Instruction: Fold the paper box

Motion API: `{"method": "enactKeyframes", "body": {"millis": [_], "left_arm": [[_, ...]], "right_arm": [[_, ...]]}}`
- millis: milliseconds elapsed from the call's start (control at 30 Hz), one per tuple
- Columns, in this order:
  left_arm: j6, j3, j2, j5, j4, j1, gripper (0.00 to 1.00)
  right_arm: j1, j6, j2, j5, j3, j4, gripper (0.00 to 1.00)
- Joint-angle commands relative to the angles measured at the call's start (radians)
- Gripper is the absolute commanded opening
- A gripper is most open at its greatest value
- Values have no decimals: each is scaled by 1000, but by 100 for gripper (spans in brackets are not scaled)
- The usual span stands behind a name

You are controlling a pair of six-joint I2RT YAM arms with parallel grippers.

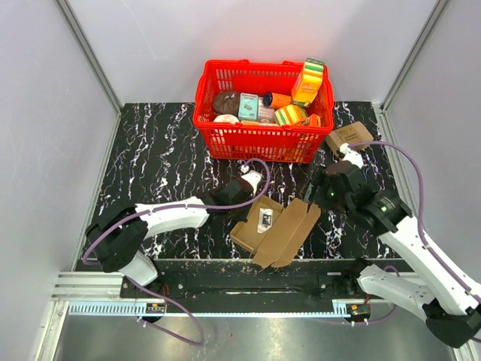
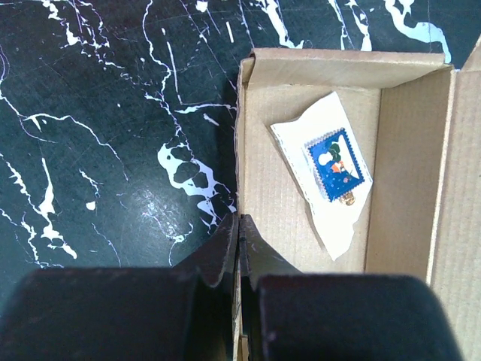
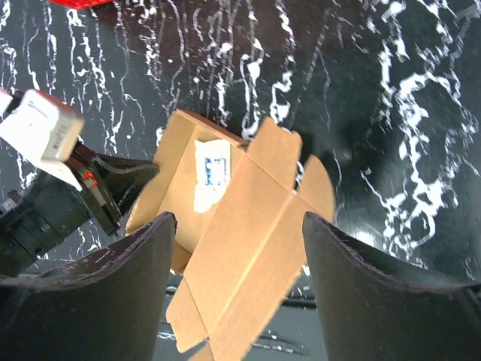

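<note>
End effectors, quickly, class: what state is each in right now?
Left end effector: closed, pinching the paper box wall.
Right end effector: open, holding nothing.

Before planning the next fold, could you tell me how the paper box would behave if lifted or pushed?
Probably light and floppy: the paper box is thin cardboard, its lid lying open. Being shallow, it would likely slide on the glossy table rather than tip. Lifted by the wall the left hand pinches, it may sag, shifting the small packet inside.
</note>
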Motion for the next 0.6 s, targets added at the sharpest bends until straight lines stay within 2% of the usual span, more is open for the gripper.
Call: {"method": "enactKeyframes", "body": {"millis": [0,167,400,567], "left_arm": [[-48,4,15,-21,44,5,0],[-69,12,21,-41,30,5,0],[-75,12,20,-47,27,5,0],[-75,14,21,-39,30,4,0]], "right_arm": [[5,145,-76,65,-22,-194,75],[5,213,-132,-2,-107,-211,75],[6,305,-189,-169,-260,-59,74],[6,325,-186,-208,-294,-28,72]]}}
